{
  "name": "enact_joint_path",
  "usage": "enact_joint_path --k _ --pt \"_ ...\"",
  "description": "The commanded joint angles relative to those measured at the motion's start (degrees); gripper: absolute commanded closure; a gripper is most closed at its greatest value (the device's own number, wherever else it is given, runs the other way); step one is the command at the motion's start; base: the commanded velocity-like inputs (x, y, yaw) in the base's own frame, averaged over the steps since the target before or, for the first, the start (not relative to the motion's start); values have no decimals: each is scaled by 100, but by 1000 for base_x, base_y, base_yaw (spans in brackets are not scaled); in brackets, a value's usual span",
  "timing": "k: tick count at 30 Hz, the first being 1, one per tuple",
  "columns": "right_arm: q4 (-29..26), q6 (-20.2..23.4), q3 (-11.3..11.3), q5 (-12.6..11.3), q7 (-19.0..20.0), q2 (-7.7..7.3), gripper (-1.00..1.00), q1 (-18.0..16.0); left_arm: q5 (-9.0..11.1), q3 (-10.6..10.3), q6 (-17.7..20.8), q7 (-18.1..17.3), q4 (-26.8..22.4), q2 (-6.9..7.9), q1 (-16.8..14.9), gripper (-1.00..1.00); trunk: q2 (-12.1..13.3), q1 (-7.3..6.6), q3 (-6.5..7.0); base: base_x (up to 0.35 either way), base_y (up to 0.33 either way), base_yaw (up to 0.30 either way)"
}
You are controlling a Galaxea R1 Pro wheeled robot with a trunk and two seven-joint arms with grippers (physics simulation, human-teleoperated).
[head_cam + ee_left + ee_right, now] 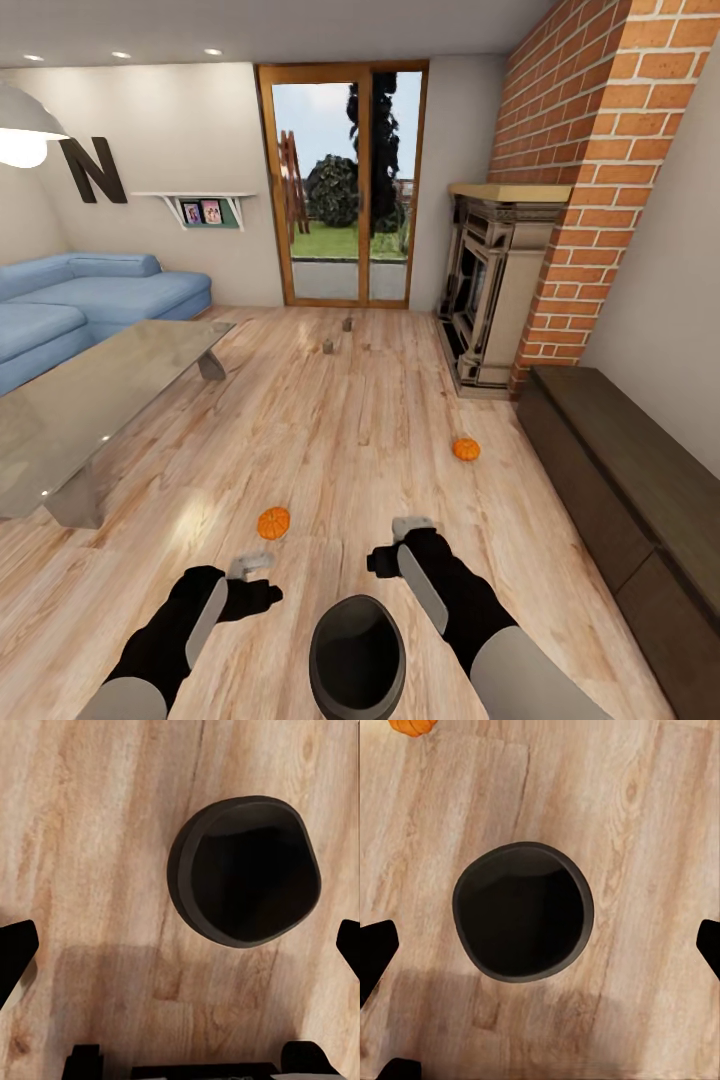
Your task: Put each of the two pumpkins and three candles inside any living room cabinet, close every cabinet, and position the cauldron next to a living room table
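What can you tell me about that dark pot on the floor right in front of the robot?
The cauldron is a dark, nearly black, round pot with a thick rim, a slightly uneven outline and an empty, shadowed inside. It stands upright and open-topped on the pale wooden floor, between the robot's two arms. Nothing touches it apart from the floor.

A home living room is showing here: a blue sofa point(95, 300) is sitting behind a glossy coffee table point(90, 400), with a stone-coloured fireplace point(495, 285) under brick, glazed garden doors point(345, 185) and wood flooring point(350, 440).
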Motion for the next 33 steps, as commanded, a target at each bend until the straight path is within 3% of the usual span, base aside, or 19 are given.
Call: enact_joint_path --k 1,6,16,22,33 --pt "-8 41 7 -103 -57 0 -100 -5 5 27 32 -14 -13 -9 -1 -100 -3 0 -6 0 0 0" --pt "-16 164 9 -302 -67 0 -100 -6 4 29 32 -67 -45 -19 -1 -100 -3 0 -6 60 28 0" --pt "-17 199 24 -299 -67 0 -100 -7 3 23 32 -73 -47 -28 3 -100 -3 0 -6 140 8 0" --pt "-17 202 33 -299 -67 0 -100 -5 -6 13 24 -31 -55 -116 3 -100 -3 0 -6 17 0 0" --pt "-16 352 54 -258 -56 0 -100 -5 -10 9 5 14 -15 -250 3 -100 -445 242 -203 0 0 0"
